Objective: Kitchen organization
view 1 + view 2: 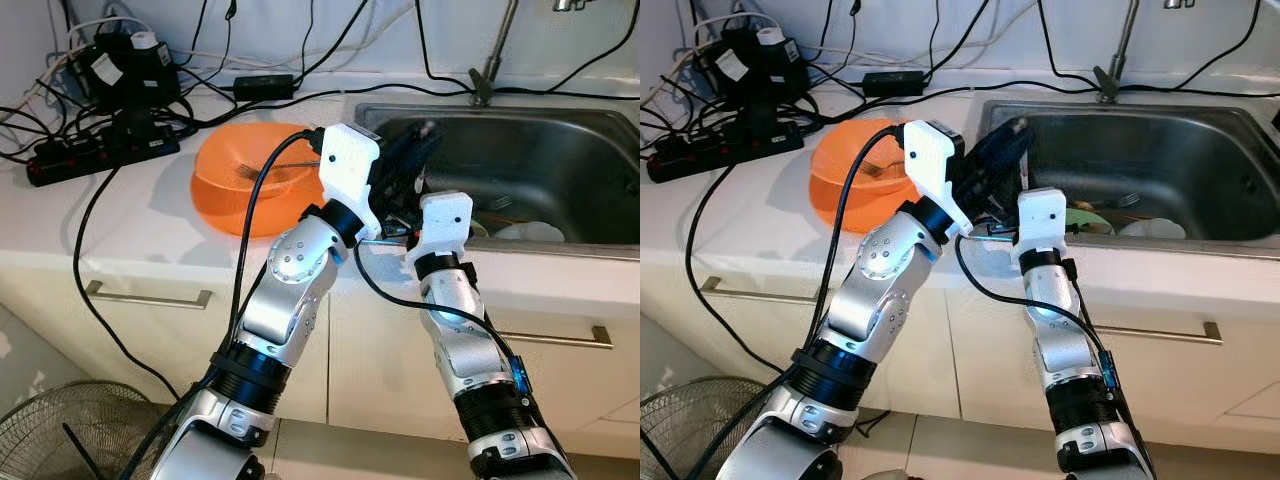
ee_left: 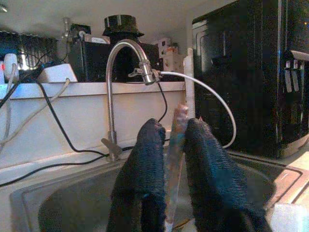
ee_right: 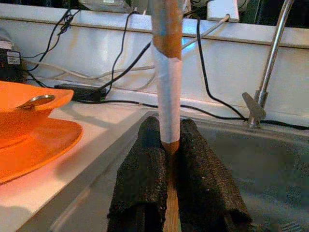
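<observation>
Orange bowl [image 1: 250, 170] holds a spoon [image 3: 36, 100]; sink [image 1: 560, 160] holds perhaps dishes.

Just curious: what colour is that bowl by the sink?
Orange bowl, clearest in the left eye view.

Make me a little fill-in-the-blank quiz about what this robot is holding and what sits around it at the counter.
1. The bowl on the counter is coloured ____.
2. Inside that bowl lies a metal ____.
3. Both grippers reach over the front edge of the steel ____.
4. The right gripper has its jaws shut on a paper-wrapped ____.

Missing words: orange; spoon; sink; stick
</observation>
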Tool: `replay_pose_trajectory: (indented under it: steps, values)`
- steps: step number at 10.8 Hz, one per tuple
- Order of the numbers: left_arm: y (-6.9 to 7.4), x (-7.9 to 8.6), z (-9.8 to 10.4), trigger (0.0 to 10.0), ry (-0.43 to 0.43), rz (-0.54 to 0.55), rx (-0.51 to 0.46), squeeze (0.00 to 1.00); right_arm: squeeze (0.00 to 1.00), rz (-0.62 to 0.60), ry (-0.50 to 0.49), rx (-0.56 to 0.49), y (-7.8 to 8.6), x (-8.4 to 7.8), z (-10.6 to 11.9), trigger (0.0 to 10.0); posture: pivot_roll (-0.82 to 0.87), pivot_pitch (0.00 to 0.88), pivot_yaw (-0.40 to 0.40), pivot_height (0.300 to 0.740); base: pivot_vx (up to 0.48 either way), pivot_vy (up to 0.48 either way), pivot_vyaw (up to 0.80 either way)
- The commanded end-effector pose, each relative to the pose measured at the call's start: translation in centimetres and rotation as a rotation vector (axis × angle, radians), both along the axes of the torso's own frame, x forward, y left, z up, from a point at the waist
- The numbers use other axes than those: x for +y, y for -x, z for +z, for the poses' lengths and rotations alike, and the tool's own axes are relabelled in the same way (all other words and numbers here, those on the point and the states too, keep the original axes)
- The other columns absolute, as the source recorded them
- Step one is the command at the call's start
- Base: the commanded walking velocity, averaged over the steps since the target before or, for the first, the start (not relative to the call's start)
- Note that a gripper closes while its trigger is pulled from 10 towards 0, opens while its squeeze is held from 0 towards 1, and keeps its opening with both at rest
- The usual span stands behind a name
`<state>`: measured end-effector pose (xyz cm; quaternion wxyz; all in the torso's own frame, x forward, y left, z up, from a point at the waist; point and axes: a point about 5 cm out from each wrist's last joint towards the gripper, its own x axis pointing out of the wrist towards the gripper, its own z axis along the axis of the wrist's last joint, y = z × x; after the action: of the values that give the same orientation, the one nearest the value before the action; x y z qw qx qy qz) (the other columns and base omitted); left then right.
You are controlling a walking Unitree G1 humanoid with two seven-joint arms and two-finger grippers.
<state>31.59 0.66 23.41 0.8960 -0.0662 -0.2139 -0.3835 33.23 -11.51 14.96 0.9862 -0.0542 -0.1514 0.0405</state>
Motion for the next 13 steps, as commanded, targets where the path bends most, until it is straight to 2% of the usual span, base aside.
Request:
replay_pose_trajectory:
  steps: [1, 4, 6, 7, 9, 13]
  values:
    - [-0.7, 1.2, -0.7, 10.0, 0.000, 0.066, 0.045, 1.00, 0.00, -0.025, -0.033, -0.001, -0.1, -0.5, 0.2, 0.0, 0.06, 0.000, 0.061, 0.740, 0.000, 0.000, 0.00]
    - [-0.8, 1.5, -0.7, 10.0, 0.008, 0.079, 0.048, 1.00, 0.00, -0.034, -0.034, 0.003, -0.3, -0.8, 0.1, 0.0, 0.07, 0.000, 0.059, 0.740, 0.000, 0.000, 0.00]
    - [-1.0, 2.5, -1.0, 10.0, 0.028, 0.106, 0.072, 1.00, 0.00, -0.055, -0.027, 0.004, -0.7, -1.6, 0.2, 0.0, 0.07, 0.000, 0.059, 0.740, 0.000, 0.000, 0.00]
    - [-0.9, 3.1, -1.3, 10.0, 0.035, 0.118, 0.083, 0.00, 0.00, -0.069, -0.022, -0.002, -0.9, -2.0, 0.5, 0.0, 0.07, 0.000, 0.060, 0.740, 0.000, 0.000, 0.00]
    - [-0.9, 4.0, -1.8, 10.0, 0.040, 0.140, 0.104, 0.00, 0.00, -0.092, -0.010, -0.010, -1.5, -2.8, 0.9, 0.0, 0.07, 0.000, 0.059, 0.740, 0.000, 0.000, 0.00]
    - [-0.1, 4.8, -5.4, 10.0, -0.076, 0.134, 0.202, 0.00, 0.00, -0.120, 0.012, -0.015, -2.5, -3.8, 1.3, 0.0, 0.08, 0.000, 0.058, 0.740, 0.000, 0.000, 0.00]
